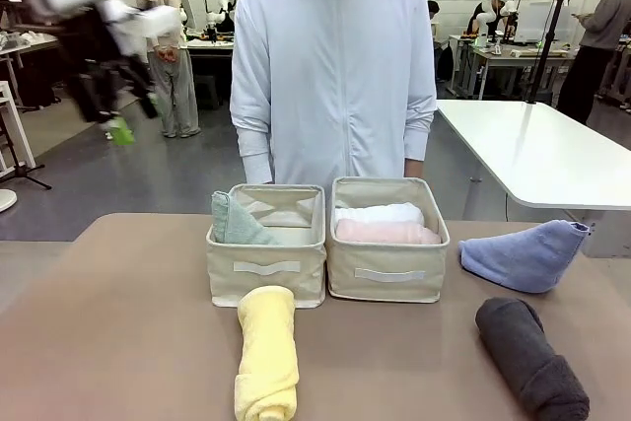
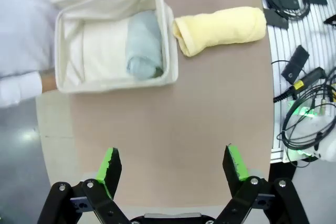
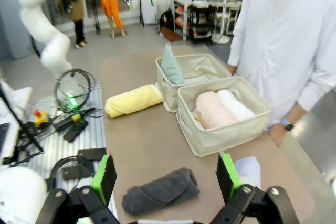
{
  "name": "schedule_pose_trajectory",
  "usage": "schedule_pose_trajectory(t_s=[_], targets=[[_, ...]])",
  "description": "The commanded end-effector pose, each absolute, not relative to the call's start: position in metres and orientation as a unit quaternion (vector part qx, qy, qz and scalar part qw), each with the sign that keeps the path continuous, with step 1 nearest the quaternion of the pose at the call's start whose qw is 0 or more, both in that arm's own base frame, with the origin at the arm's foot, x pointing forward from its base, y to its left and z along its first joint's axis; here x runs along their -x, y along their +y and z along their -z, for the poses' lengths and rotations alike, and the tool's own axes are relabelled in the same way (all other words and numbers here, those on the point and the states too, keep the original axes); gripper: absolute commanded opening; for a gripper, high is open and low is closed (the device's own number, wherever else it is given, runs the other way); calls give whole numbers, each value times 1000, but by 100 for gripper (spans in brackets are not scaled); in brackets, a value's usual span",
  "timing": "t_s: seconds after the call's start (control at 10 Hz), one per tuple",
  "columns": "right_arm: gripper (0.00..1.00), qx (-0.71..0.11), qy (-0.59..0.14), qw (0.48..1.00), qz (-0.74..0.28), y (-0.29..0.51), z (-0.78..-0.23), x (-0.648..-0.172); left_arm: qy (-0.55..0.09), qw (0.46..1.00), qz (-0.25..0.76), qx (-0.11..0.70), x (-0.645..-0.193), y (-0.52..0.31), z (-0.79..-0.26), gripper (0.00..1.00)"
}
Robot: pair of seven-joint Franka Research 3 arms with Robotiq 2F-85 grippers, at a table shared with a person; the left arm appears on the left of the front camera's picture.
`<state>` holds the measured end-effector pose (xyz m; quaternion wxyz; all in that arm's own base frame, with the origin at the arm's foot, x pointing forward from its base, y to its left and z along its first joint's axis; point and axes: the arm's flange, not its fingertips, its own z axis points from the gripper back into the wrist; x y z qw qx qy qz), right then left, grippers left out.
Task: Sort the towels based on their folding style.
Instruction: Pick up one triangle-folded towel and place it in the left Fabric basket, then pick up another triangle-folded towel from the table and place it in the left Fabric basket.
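A yellow rolled towel (image 1: 266,352) lies in front of the left beige bin (image 1: 266,268), and a dark grey roll (image 1: 530,357) lies at the front right. A periwinkle cone-shaped towel (image 1: 525,255) sits right of the right bin (image 1: 386,278). The left bin holds a pale green cone (image 1: 235,221). White (image 1: 380,214) and pink (image 1: 386,234) rolls fill the right bin. My left gripper (image 1: 133,115) hangs high at the far left, blurred; its wrist view shows it open (image 2: 172,163) above bare table. My right gripper (image 3: 165,174) is open above the grey roll (image 3: 160,191).
A person in a pale zip jacket stands close behind the bins, hands down at the table's far edge. A white table (image 1: 552,150) stands to the right. Cables and devices (image 2: 304,114) lie on a rack beside the table's near side.
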<state>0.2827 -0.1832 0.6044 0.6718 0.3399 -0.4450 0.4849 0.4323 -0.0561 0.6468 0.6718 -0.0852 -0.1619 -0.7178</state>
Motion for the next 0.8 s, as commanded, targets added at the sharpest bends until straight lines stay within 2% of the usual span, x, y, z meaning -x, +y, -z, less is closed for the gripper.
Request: schedule_pose_trajectory(t_s=[0.0, 0.2, 0.3, 0.7], targets=[[100, -343, -458, 660, -487, -182, -607, -284, -200, 678, 697, 121, -424, -9, -629, 100], [100, -343, -458, 660, -487, -182, -607, -284, -207, 682, 688, 137, -424, 17, -625, 100], [100, -343, -458, 660, -487, -182, -607, -284, -184, 684, 692, 138, -425, 16, -623, 100], [100, -343, -458, 660, -487, -182, -607, -284, -200, 693, 682, 122, -420, 28, -628, 100]])
